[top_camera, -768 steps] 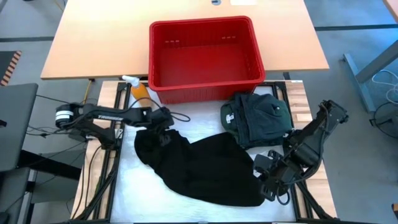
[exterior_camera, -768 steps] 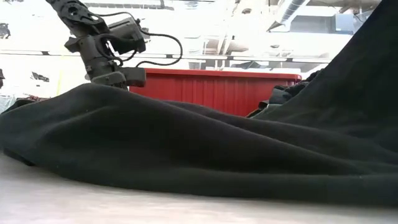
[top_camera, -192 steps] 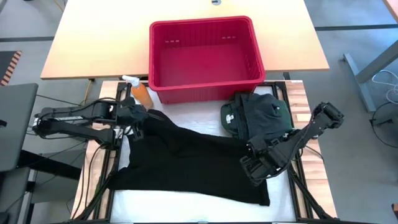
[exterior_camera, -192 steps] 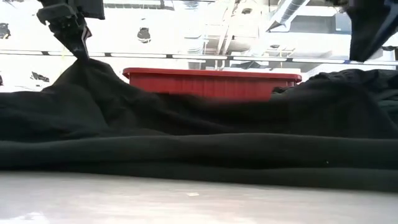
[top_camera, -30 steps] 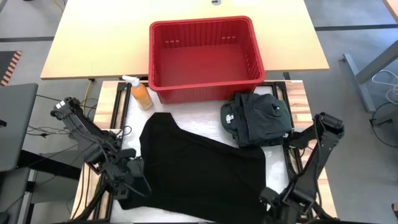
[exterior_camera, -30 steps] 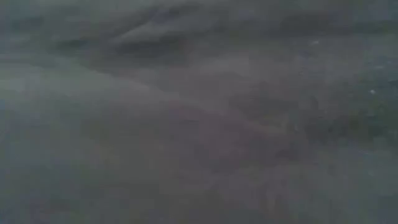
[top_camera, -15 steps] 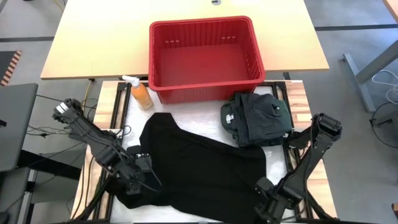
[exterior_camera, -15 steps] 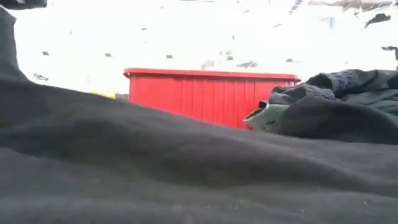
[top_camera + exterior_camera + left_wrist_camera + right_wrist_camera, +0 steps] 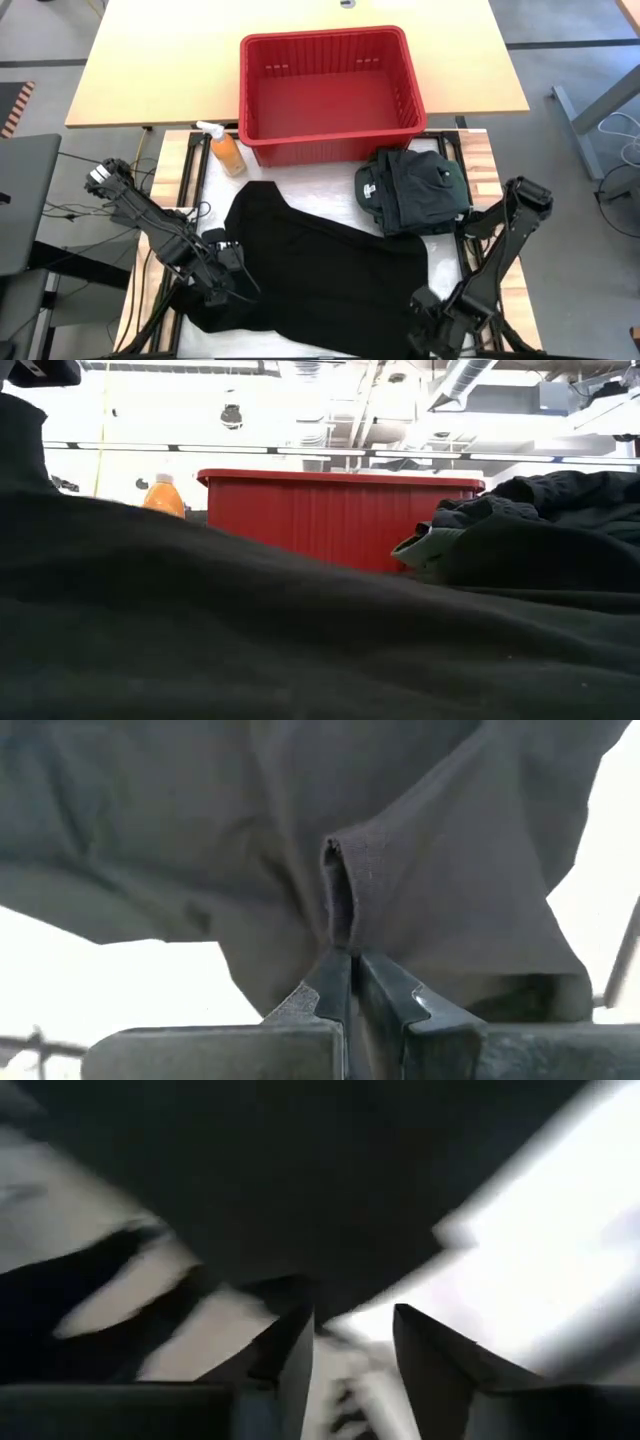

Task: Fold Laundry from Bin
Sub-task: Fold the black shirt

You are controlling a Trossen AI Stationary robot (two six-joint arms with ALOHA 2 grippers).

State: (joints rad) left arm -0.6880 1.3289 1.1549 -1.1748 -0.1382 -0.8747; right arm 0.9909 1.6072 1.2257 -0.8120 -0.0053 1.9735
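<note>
A black garment point(image 9: 320, 270) lies spread on the white mat, filling the foreground of the low view point(image 9: 300, 640). My left gripper point(image 9: 222, 288) is shut on it at its near left corner point(image 9: 350, 955). My right gripper point(image 9: 432, 328) stands open over the garment's near right corner point(image 9: 355, 1325), with no cloth between its fingers. A folded dark green pile point(image 9: 415, 190) with a pale label point(image 9: 420, 545) rests on the mat at the far right. The red bin point(image 9: 325, 38) stands behind it, with no cloth showing in it. My left gripper pinches a raised fold of the black garment point(image 9: 338, 910) between its two fingers, at the near left corner. The fingers come from above, pointing steeply down. The cloth rises to the hold point(image 9: 20, 430), and the rest of the garment lies on the mat.
An orange spray bottle point(image 9: 225, 150) stands at the bin's near left corner. Bare white mat point(image 9: 300, 178) shows between the garment and the bin. The wooden table point(image 9: 150, 70) under the bin stretches to the left and right of it.
The garment's near part covered the low camera a second ago. It has sunk onto the table, and the bin and green pile now show over it. My left gripper has gone down a little with its fold, toward the garment's middle.
</note>
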